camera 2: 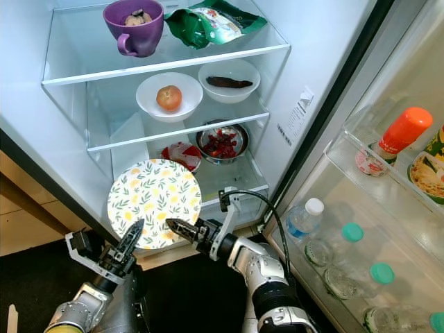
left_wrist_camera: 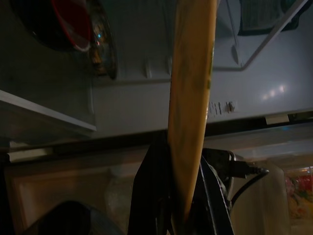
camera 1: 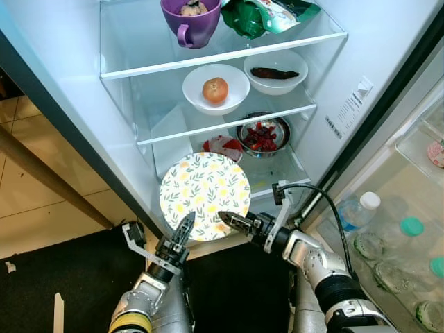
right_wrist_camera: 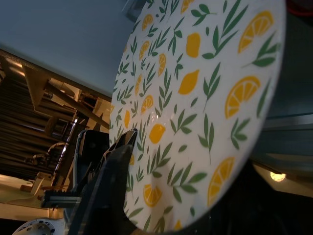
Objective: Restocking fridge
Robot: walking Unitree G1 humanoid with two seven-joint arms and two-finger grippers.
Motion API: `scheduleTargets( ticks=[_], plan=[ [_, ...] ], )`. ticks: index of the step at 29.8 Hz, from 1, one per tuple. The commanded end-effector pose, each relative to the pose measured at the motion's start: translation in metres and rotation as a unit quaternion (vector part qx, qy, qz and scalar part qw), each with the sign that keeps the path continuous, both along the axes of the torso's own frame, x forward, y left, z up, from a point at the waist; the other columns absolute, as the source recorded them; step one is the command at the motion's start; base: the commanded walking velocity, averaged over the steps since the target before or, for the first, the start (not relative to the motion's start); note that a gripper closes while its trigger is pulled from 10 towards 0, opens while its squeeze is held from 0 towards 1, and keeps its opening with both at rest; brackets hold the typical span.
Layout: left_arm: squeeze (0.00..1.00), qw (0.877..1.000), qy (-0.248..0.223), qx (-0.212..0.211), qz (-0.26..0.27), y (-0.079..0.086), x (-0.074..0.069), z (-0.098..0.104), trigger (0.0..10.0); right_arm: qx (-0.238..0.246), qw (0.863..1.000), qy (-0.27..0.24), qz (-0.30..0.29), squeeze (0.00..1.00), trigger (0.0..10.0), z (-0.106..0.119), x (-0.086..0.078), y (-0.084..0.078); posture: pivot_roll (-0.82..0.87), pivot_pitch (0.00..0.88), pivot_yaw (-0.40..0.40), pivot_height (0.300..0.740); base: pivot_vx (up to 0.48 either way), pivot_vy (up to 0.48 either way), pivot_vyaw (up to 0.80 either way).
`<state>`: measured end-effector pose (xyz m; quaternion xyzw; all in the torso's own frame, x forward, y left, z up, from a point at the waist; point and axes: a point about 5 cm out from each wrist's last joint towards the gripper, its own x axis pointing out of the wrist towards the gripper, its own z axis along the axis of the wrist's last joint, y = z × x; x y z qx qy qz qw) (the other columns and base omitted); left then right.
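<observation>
Fridge (camera 1: 388, 62) open ahead of both grippers, door bins off to the right gripper's outer side.

Plate (camera 1: 205, 196), lemon print, held almost flat just above the grippers, in front of the bottom shelf (camera 1: 277, 182) and not yet on it.

Beyond the plate on that shelf: steel bowl (camera 1: 263, 134) of red pieces, and a red-and-white packet (camera 1: 222, 145) beside it. Shelf above has a white bowl (camera 1: 216, 88) with a round fruit and another white bowl with something dark.

Left gripper (camera 1: 186, 230) pinches the plate's near rim; the left wrist view shows the rim edge-on, clamped between both fingers. Right gripper (camera 1: 229, 220) is at the near rim on the other side; one finger lies against the printed face, the other isn't visible, so can't tell if it's clamped or just steadying.

Step looks like placing the plate. Suggest: keep it flat, lead with the far rim, slide in low on the free front strip, stop short of bowl and packet. Move both arms together, since a rim pinch slips easily under twist. Let go only once it's resting on the glass.
</observation>
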<state>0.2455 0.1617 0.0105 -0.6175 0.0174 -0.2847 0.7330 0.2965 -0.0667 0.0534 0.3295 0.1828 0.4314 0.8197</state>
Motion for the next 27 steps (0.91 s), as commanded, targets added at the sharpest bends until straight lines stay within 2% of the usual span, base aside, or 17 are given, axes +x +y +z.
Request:
scheduleTargets(
  ticks=[1, 5, 12, 13, 14, 15, 16, 23, 27],
  plan=[
    [0.0, 1.0, 0.011, -0.007, -0.004, -0.005, -0.005, -0.005, 10.0, -0.001, 1.0, 0.008, -0.016, 0.0, 0.0, -0.004, -0.002, -0.004, -0.02, 0.234, 0.015, 0.526, 0.0, 0.0, 0.0],
    [0.0, 1.0, 0.014, 0.012, -0.003, -0.007, -0.004, -0.006, 10.0, -0.005, 0.999, 0.01, -0.039, 0.0, 0.0, -0.004, 0.002, -0.009, -0.02, 0.23, 0.015, 0.526, 0.0, 0.0, 0.0],
    [0.0, 1.0, 0.018, 0.018, 0.006, -0.007, -0.004, -0.007, 10.0, -0.014, 0.999, 0.011, -0.05, 0.0, 0.0, -0.005, 0.004, -0.012, -0.02, 0.225, 0.012, 0.526, 0.0, 0.0, 0.0],
    [0.1, 1.0, 0.019, 0.018, 0.007, -0.007, -0.004, -0.007, 10.0, -0.015, 0.999, 0.011, -0.051, 0.0, 0.0, -0.005, 0.004, -0.012, -0.02, 0.225, 0.012, 0.526, 0.0, 0.0, 0.0],
    [0.1, 1.0, 0.019, 0.018, 0.007, -0.007, -0.004, -0.007, 10.0, -0.015, 0.999, 0.011, -0.051, 0.0, 0.0, -0.005, 0.004, -0.012, -0.02, 0.225, 0.012, 0.526, 0.0, 0.0, 0.0],
    [0.23, 1.0, 0.018, 0.01, 0.004, -0.007, -0.004, -0.006, 10.0, -0.015, 0.998, 0.012, -0.054, 0.0, 0.0, -0.005, 0.005, -0.012, -0.02, 0.228, 0.012, 0.526, 0.0, 0.0, 0.0],
    [1.0, 1.0, 0.017, -0.001, 0.0, -0.007, -0.005, -0.006, 10.0, -0.014, 0.998, 0.013, -0.058, 0.0, 0.0, -0.005, 0.005, -0.012, -0.02, 0.228, 0.012, 0.526, 0.0, 0.0, 0.0],
    [1.0, 1.0, 0.012, -0.018, -0.005, -0.006, -0.009, -0.005, 10.0, -0.008, 0.997, 0.021, -0.072, 0.0, 0.0, -0.004, 0.007, -0.012, -0.01, 0.244, 0.008, 0.526, 0.0, 0.0, 0.0],
    [1.0, 0.999, 0.003, -0.035, -0.015, -0.004, -0.018, -0.004, 10.0, 0.016, 0.993, 0.042, -0.114, 0.0, 0.0, -0.002, 0.015, -0.02, 0.0, 0.266, 0.004, 0.526, 0.0, 0.0, 0.0]
  ],
)
